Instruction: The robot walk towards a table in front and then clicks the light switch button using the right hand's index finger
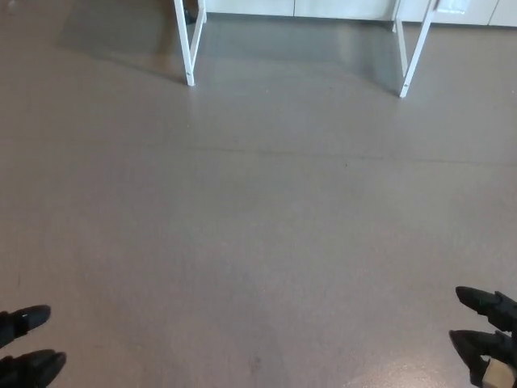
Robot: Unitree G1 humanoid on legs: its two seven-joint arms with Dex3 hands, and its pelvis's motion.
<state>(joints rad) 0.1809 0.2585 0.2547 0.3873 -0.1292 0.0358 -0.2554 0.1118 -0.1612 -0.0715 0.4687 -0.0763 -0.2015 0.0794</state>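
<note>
Far ahead at the top of the head view stand the white legs of a table (pixel 189 48), one on the left and another table leg (pixel 412 56) on the right. The tabletop and any light switch are out of the picture. My left hand (pixel 26 343) shows at the bottom left corner, fingers apart, holding nothing. My right hand (pixel 487 335) shows at the bottom right corner, its black fingers spread and pointing inward, also empty. Both hands hang low over the floor, well short of the table.
Grey-brown floor (pixel 258 226) stretches between me and the table legs. A pale wall base or cabinet front (pixel 323 8) runs along the top edge behind the legs.
</note>
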